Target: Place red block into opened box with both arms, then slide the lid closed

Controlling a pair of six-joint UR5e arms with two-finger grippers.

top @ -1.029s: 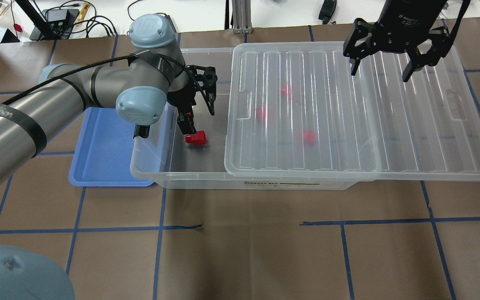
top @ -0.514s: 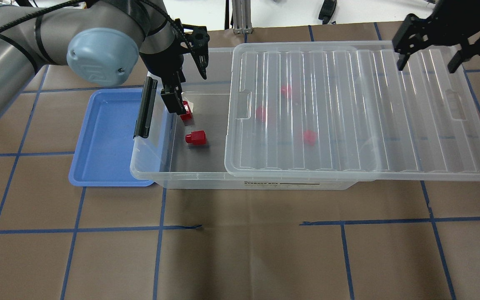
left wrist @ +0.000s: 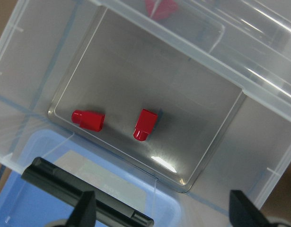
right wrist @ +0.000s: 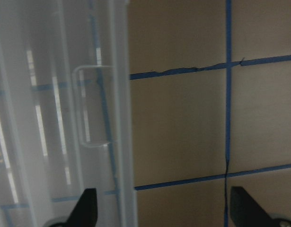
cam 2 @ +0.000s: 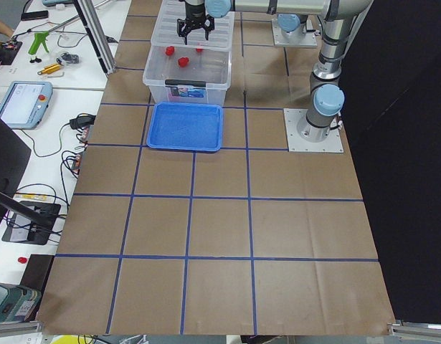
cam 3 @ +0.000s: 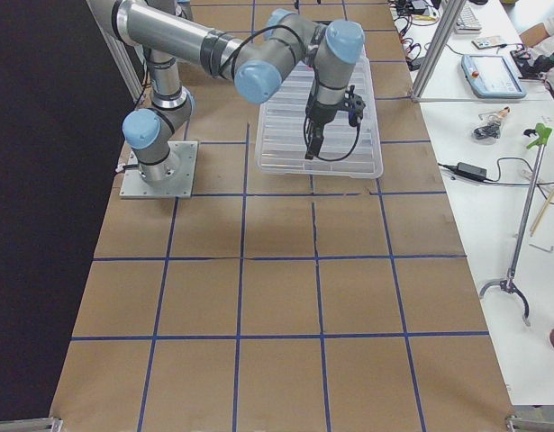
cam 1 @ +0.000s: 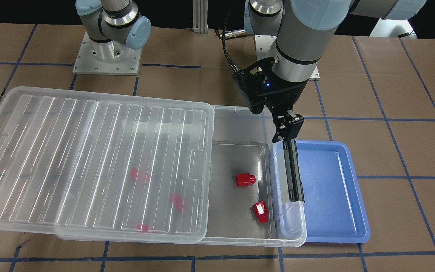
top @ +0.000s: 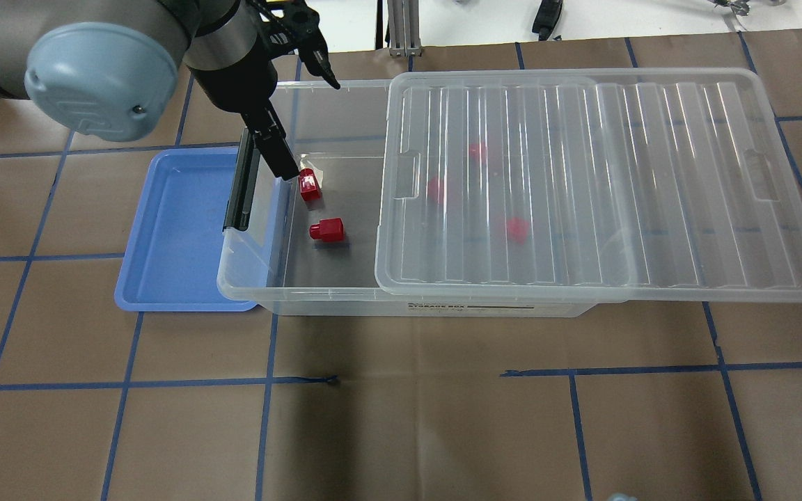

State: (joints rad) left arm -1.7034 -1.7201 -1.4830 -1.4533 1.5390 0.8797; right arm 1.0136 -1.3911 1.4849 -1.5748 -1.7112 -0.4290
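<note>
**2 pairs of jaws spread wide, 1 end uncovered**

Brown paper with a blue tape grid covers the table (top: 401,417), and the box (top: 317,304) lies lengthwise across it. The lid (top: 582,174) rests on the box's rim. It sits shifted away from the latch end, so it overhangs the opposite end and leaves the latch end uncovered.

The left arm (top: 105,76) reaches in above the box's latch end. The blue tray (top: 171,229) lies just beside that end, and in the overhead view the box's rim overlaps the tray's edge.

The left gripper (top: 312,129) hangs above the uncovered part of the box, jaws spread wide and holding nothing. One of its fingers (top: 277,149) points down toward the latch-end wall. The right gripper (right wrist: 164,208) is past the box's other end, over the lid's overhanging edge and the bare paper. Its jaws are also spread and empty.

The black latch bar (top: 241,181) runs along the box's short end, next to the tray.

On the uncovered floor of the box, 1 red block (top: 310,186) lies close to the latch-end wall. Another red block (top: 326,229) lies on its side a little apart from it, stub pointing toward the latch end. Further inside the box, 3 more red blocks (top: 436,189) show only as blurred patches through the lid.
</note>
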